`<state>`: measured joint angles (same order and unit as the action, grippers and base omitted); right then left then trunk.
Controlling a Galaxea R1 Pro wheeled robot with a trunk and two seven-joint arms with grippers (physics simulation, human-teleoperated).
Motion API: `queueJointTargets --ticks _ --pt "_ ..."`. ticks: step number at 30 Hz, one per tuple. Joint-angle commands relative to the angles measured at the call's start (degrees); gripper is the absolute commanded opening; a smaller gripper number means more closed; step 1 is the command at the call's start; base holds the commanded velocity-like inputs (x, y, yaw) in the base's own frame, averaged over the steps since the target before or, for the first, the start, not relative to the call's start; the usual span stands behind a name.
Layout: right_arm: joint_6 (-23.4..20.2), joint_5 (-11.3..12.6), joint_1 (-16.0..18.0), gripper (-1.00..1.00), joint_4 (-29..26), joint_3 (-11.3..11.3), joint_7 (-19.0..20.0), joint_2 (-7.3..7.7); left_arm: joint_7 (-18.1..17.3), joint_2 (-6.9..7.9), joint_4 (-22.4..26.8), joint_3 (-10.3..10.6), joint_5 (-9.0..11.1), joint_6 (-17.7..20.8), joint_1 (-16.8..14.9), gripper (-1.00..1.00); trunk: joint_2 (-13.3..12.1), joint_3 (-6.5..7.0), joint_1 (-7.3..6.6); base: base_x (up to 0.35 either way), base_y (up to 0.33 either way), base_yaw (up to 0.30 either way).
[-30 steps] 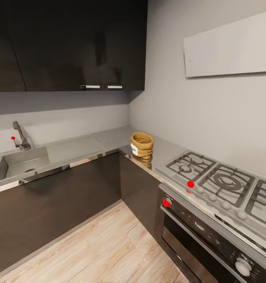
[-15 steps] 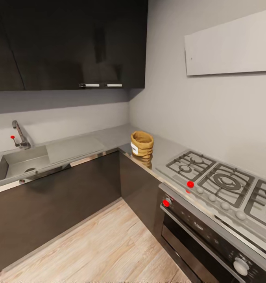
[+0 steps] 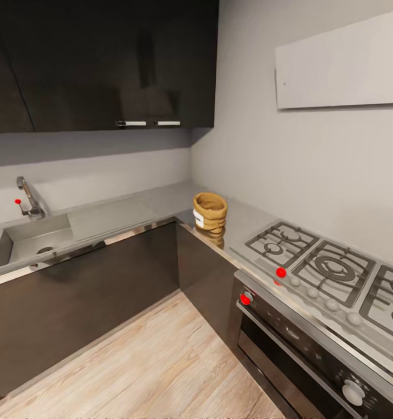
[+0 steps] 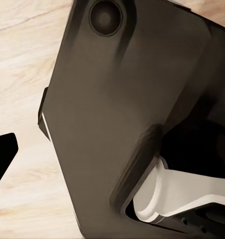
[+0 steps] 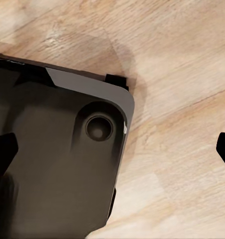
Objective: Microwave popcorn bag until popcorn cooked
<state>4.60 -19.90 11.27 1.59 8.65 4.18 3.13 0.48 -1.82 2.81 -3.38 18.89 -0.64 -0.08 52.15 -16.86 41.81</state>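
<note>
Standing upright near the inner corner of the countertop (image 3: 161, 203), popcorn bag (image 3: 209, 213) sits just left of the gas hob (image 3: 330, 270), nothing touching it. Wrist cams look down at robot base (image 5: 52, 164) & wood floor (image 5: 182, 59); arms prob tucked for driving. Both claws look open, not holding anything.

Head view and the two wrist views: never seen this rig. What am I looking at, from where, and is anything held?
These are simulator renders from a wheeled two-armed robot. The head camera looks over an L-shaped grey metal countertop. On it stands a small tan burlap popcorn bag, between a steel sink and a gas hob, with a dark built-in oven beneath. Each wrist camera points down at the pale wood floor and the robot's own dark base. The jaws' dark tips at the picture edges hold nothing.
</note>
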Motion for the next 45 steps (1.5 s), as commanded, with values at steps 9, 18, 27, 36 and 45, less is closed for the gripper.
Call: queueJointTargets --ticks 9,18,27,36,45 --pt "0.3 -0.4 0.1 1.00 0.2 0.5 0.1 0.03 0.1 -0.02 0.0 -0.3 0.1 -0.1 0.0 1.00 -0.8 -0.53 -0.44 0.000 0.000 0.000" --pt "0.3 -0.4 0.1 1.00 0.2 0.5 0.1 0.03 0.1 -0.02 0.0 -0.3 0.1 -0.1 0.0 1.00 -4.4 0.26 -2.41 0.000 0.000 0.000" --pt "0.3 -0.4 0.1 1.00 0.2 0.5 0.1 0.03 0.1 -0.02 0.1 -0.3 0.1 -0.1 0.0 1.00 -5.6 -0.02 -3.07 0.000 0.000 0.000" --pt "0.3 -0.4 0.1 1.00 0.2 0.5 0.1 0.03 0.0 -0.02 0.0 -0.3 0.1 -0.1 0.0 1.00 -5.6 -0.84 -3.07 0.000 0.000 0.000" --pt "0.3 -0.4 0.1 1.00 0.2 0.5 0.1 0.03 0.0 0.03 0.0 -0.3 0.1 -0.1 0.0 1.00 -5.6 -1.66 -3.07 0.000 0.000 0.000"
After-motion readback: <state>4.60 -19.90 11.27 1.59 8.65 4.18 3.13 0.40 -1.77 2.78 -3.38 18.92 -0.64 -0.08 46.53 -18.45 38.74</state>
